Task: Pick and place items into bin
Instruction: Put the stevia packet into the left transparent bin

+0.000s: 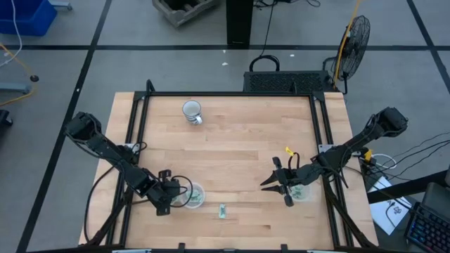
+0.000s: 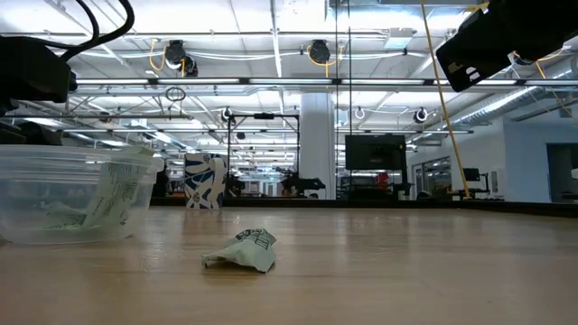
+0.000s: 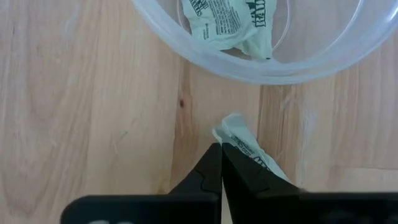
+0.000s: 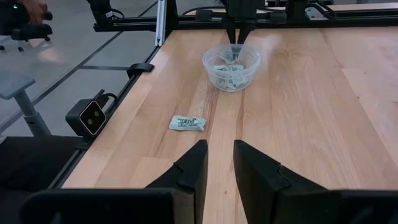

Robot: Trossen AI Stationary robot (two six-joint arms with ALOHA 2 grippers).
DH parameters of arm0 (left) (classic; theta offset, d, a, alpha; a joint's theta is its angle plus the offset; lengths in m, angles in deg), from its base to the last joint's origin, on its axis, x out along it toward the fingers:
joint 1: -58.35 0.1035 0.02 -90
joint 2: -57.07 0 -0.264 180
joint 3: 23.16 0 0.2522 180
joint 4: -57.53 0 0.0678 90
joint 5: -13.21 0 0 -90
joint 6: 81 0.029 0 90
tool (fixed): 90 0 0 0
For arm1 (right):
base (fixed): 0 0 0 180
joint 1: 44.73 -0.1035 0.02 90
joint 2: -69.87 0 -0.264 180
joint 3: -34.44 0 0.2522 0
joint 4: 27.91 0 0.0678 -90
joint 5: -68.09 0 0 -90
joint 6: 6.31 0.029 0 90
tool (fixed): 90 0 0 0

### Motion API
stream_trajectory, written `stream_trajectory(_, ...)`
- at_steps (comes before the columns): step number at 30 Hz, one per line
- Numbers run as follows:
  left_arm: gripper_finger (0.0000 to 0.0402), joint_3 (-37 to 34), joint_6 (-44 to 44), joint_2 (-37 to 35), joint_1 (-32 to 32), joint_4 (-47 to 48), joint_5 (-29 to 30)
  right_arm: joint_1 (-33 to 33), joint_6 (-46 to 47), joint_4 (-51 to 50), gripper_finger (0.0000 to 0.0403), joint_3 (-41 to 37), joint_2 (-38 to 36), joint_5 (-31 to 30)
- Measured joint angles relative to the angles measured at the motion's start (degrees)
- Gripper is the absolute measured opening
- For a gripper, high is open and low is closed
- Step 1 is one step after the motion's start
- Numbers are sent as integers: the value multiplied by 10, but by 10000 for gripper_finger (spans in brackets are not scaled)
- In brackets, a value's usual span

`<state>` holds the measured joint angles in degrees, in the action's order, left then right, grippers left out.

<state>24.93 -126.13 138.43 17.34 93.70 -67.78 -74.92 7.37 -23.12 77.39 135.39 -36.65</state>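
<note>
Pale-green printed wrapping shows between the closed fingers of the left pincer [image 3: 221, 163]: it is clamped on one wrapped piece [image 3: 244, 142], whose crumpled end projects past the fingertips while the remainder is hidden behind the fingers. The pincer sits low over the wooden counter [image 1: 239, 140], just beside the rim of a clear round cup [image 3: 249, 62]. That cup, cut off by the frame edge in the left wrist view, holds further pale-green wrapped pieces [image 3: 230, 22]; their print is only partly legible.

One loose wrapped piece [image 1: 222, 211] lies on the bare counter near the front edge, apart from the cup and between the two arms. In the low view it appears crumpled and slightly raised at one end [image 2: 242, 253].

The right pincer [image 4: 217, 163] hangs above the counter with its fingers slightly parted, holding nothing. A second clear cup [image 1: 301, 192] lies just beside it in the high view, partly covered by the arm; its contents are hard to make out.

A white-and-grey mug [image 1: 192, 112] stands well apart, toward the counter's far side.
</note>
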Motion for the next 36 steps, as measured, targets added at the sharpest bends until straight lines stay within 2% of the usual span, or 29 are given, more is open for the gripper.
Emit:
stream_trajectory(6, 6, 5, -5, 0, -4, 1, -2, 0, 0, 0, 73, 0, 0, 0)
stream_trajectory(12, 4, 22, -105, 0, -19, 2, -40, 0, 0, 0, 73, 0, 0, -1)
stream_trajectory(15, 6, 46, -97, 0, -29, 2, -37, 0, 0, 0, 73, 0, 0, -1)
stream_trajectory(18, 3, 84, -58, 0, -38, 2, -12, 0, 0, 1, 73, 0, 0, -1)
stream_trajectory(25, 3, 176, 125, -1, -45, 18, 120, 3, -10, 1, 73, 0, 0, -2)
stream_trajectory(29, 7, 187, 150, -1, -25, 12, 199, 5, -10, 1, 73, 0, 0, -2)
stream_trajectory(31, 4, 187, 135, -1, -6, 26, 196, 5, -10, 1, 73, 0, 0, -2)
stream_trajectory(36, 7, 160, 68, 1, 41, 41, 145, 5, -13, 1, 73, 0, 0, -2)
